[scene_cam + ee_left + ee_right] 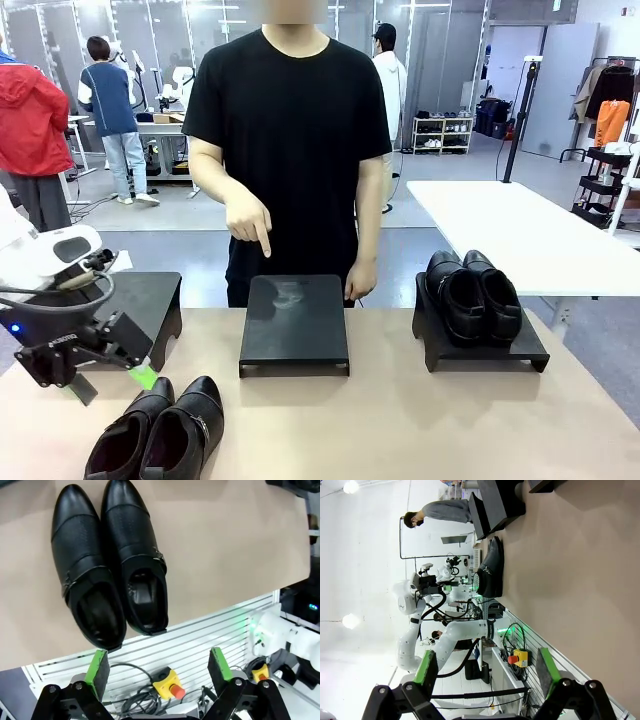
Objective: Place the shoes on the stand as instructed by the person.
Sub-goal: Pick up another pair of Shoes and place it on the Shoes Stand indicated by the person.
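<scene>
Left wrist view shows the left claw [158,662] spread wide, its green pads [98,666] holding nothing. Just beyond its fingertips lies the buckled pair of shoes [132,555], side by side on the tan table [225,555], heels toward the claw and toes pointing away. One heel sits close above a pad; they seem apart, though the angle is poor. Between the fingertips and the heels run the table's edge and a white slatted panel [200,635]. Under the claw is a yellow box with a red button [170,685].

From the front, three black stands lie farther ahead of this claw. The left stand [150,300] is nearest, then the middle stand [295,320], bare, with the person's hand [250,218] pointing a finger down at it. The right stand [500,352] lies farthest and carries the plain pair [475,295].

The right claw [486,664] is also spread and holds nothing, well apart from the shoes.
</scene>
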`<action>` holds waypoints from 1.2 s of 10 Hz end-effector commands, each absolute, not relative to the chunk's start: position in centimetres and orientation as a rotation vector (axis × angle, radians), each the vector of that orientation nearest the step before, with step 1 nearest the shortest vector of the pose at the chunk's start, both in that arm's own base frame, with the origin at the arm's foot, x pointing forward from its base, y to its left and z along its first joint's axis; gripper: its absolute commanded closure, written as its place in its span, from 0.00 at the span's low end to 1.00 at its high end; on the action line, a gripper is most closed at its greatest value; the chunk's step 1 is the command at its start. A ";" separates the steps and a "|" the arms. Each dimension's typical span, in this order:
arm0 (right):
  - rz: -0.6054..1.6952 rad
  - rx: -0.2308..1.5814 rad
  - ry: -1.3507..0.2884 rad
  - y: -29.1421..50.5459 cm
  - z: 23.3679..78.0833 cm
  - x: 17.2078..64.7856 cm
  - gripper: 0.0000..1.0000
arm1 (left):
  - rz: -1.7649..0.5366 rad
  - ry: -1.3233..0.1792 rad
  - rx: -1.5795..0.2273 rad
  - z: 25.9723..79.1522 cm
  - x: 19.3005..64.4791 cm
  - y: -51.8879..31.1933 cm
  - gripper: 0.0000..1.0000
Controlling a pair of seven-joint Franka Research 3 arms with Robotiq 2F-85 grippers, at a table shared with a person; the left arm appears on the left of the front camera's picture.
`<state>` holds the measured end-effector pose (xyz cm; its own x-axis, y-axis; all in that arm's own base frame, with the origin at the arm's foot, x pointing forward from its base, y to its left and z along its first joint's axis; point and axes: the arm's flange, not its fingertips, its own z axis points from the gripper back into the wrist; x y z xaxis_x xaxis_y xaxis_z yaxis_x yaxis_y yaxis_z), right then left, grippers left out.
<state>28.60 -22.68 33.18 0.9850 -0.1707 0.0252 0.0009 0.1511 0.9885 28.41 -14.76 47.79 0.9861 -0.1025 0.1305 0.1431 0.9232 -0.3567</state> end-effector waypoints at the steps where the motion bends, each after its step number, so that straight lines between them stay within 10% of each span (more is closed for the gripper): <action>1: -0.120 1.397 -0.141 -22.5 33.2 28.2 0.00 | -0.119 -0.102 -0.386 43.5 25.4 -13.2 0.00; 12: -0.120 1.397 -0.141 -22.5 33.2 28.2 0.00 | -0.063 -0.012 -0.310 42.8 30.4 -16.5 0.00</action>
